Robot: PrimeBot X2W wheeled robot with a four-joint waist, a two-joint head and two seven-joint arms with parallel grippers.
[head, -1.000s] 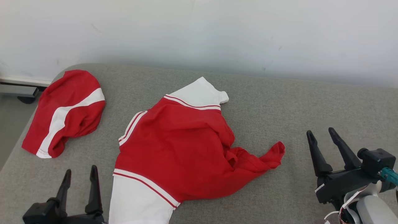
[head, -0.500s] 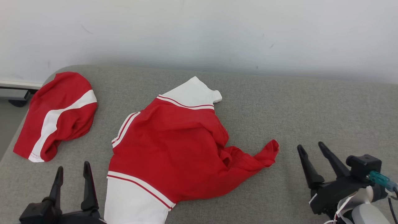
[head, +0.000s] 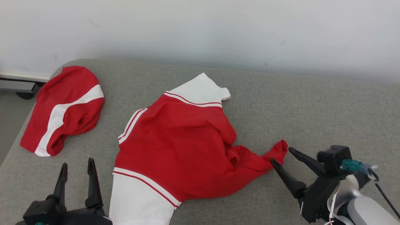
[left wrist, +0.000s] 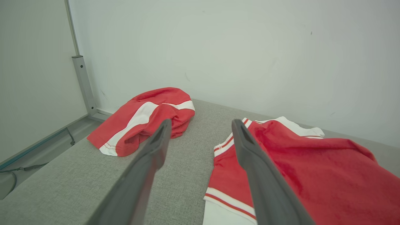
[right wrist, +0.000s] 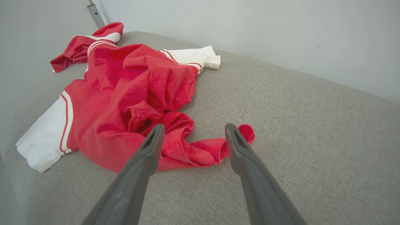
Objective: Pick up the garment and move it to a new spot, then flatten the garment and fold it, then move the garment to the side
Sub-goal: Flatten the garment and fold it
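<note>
The garment [head: 178, 150] is a red shirt with white sleeves and striped trim, lying crumpled in the middle of the grey padded surface [head: 312, 109]. Its bunched red corner sticks out to the right. My right gripper [head: 281, 155] is open, with its fingertips straddling that corner low over the surface. The right wrist view shows the same: the gripper [right wrist: 194, 125] is open and the garment [right wrist: 125, 93] has folds between and beyond the fingers. My left gripper [head: 77, 162] is open and empty at the lower left, beside the garment's white sleeve [left wrist: 312, 175].
A second red and white garment [head: 65, 109] lies bunched near the surface's far left corner, also seen as the second garment [left wrist: 147, 115]. The surface's left edge drops to the floor [head: 9, 125]. A white wall [head: 200, 31] runs along the back. Bare grey surface stretches to the right.
My right gripper has moved left and tilted down until its open fingers reach the garment's red corner. The head camera shifted slightly. The left gripper and the garments stayed put.
</note>
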